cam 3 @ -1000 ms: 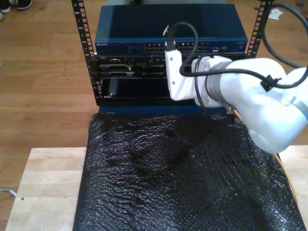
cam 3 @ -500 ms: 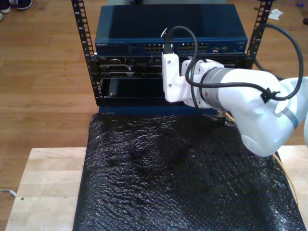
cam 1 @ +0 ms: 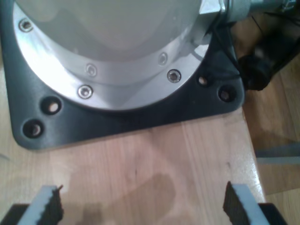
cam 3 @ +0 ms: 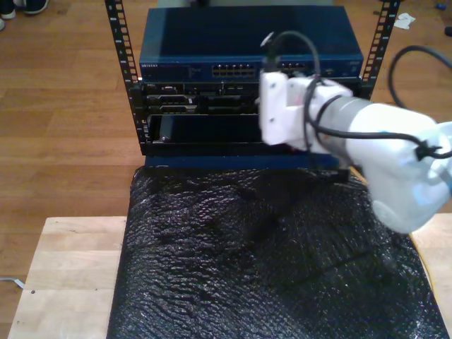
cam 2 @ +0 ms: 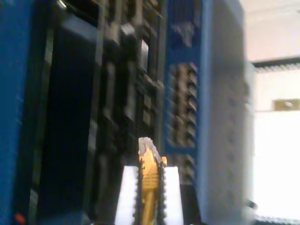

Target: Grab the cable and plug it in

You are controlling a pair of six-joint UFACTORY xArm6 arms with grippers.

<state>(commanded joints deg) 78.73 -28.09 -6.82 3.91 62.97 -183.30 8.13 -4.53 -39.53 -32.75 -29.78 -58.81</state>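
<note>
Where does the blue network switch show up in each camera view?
Exterior view: the blue switch sits top centre, in the black rack.
Second wrist view: the blue switch stands just ahead of the cable held by my second gripper.
First wrist view: faces a black base plate on the wooden table.
Shared landmark: the switch's port row.

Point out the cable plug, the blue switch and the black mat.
cable plug (cam 2: 146, 146), second wrist view, its clear tip
blue switch (cam 3: 212, 35), exterior view, its top panel
black mat (cam 3: 233, 268), exterior view, its middle
</note>
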